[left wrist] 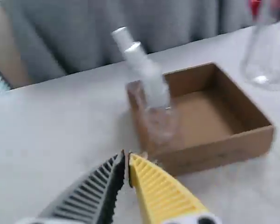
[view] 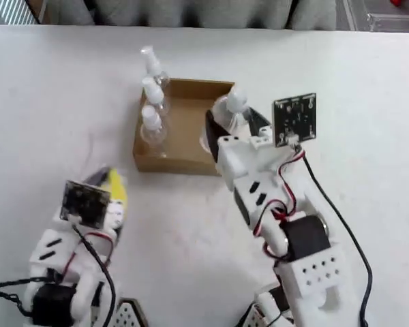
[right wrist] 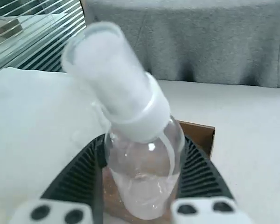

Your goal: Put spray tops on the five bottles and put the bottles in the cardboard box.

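The cardboard box sits mid-table, also seen in the left wrist view. Three clear bottles with white spray tops stand in a row at its left wall, and they appear blurred in the left wrist view. My right gripper is shut on a fourth capped bottle over the box's right side. The right wrist view has this bottle tilted between the black fingers. My left gripper, black and yellow, is moving, shut and empty, in front of the box's left corner.
The right arm's body stretches from the front edge to the box. A grey curtain hangs behind the table's far edge. Bare white tabletop lies left and right of the box.
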`<state>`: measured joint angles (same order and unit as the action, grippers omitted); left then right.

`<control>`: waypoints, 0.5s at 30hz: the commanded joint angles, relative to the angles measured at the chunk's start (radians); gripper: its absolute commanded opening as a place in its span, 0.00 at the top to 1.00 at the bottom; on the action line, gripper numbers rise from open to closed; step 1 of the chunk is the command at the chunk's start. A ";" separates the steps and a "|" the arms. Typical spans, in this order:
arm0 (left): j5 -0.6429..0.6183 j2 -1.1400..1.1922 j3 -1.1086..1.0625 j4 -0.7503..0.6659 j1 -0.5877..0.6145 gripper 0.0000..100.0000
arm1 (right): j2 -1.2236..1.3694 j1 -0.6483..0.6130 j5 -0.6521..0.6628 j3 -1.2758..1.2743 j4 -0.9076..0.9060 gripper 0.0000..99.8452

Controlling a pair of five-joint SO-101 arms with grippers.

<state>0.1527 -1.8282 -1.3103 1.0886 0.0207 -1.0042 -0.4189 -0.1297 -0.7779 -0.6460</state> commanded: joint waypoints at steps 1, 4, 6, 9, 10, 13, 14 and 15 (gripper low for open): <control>0.018 -0.004 -0.107 -0.166 0.162 0.98 | 0.061 0.047 0.015 -0.015 0.134 0.99; 0.017 -0.004 -0.196 -0.229 0.209 0.98 | 0.114 0.082 0.015 -0.054 0.220 0.99; 0.017 -0.004 -0.233 -0.244 0.222 0.98 | 0.157 0.087 0.015 -0.064 0.278 0.99; 0.017 -0.004 -0.262 -0.244 0.252 0.98 | 0.242 0.079 0.015 -0.060 0.360 0.99; 0.017 -0.004 -0.276 -0.244 0.262 0.98 | 0.269 0.077 0.015 -0.060 0.390 0.99; 0.017 -0.004 -0.318 -0.244 0.294 0.98 | 0.364 0.077 0.015 -0.060 0.484 0.99; 0.018 -0.004 -0.333 -0.245 0.309 0.98 | 0.397 0.077 0.015 -0.058 0.518 0.99; 0.018 -0.004 -0.351 -0.247 0.321 0.98 | 0.429 0.077 0.015 -0.052 0.547 0.99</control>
<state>0.1649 -1.8236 -1.6464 0.8723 0.3046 -0.6314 -0.3468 -0.1297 -0.8562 -0.1903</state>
